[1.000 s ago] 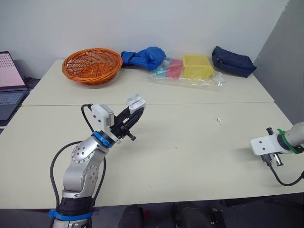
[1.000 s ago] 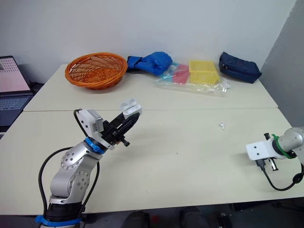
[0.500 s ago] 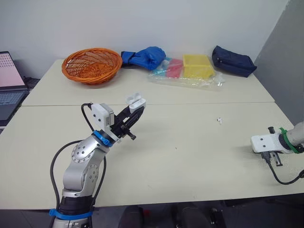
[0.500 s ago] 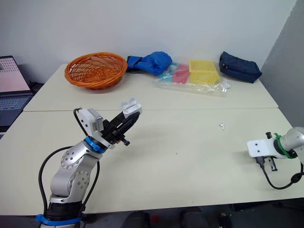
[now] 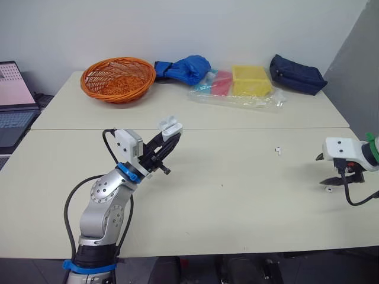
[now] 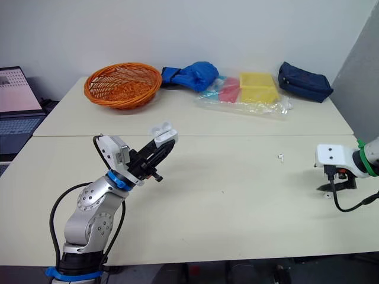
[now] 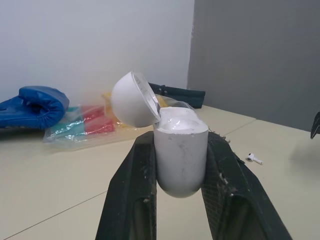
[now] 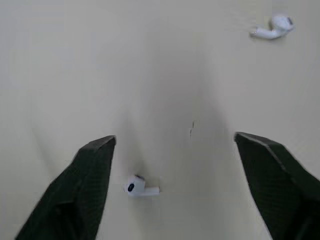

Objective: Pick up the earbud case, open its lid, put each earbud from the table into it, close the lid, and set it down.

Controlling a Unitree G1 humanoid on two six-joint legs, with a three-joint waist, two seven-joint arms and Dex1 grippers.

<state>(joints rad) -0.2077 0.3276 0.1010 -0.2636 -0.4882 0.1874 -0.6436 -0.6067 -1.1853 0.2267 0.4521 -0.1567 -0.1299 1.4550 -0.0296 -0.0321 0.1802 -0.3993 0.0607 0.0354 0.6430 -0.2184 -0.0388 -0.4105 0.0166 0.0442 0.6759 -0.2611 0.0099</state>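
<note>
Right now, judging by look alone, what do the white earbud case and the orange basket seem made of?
White rounded earbud case: probably hard plastic; smooth moulded shell, slight sheen. Round orange basket: seemingly woven wicker or plastic; open lattice shows.

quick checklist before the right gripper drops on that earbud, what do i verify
1. Earbud case clamped in left gripper: ok.
2. Lid open: ok.
3. Right gripper open: ok.
4. Nearer earbud between its fingers: ok, though off-centre, closer to one finger.
5. Second earbud on the table, clear of the grasp: ok.
6. Height above the nearer earbud: several centimetres.
</note>
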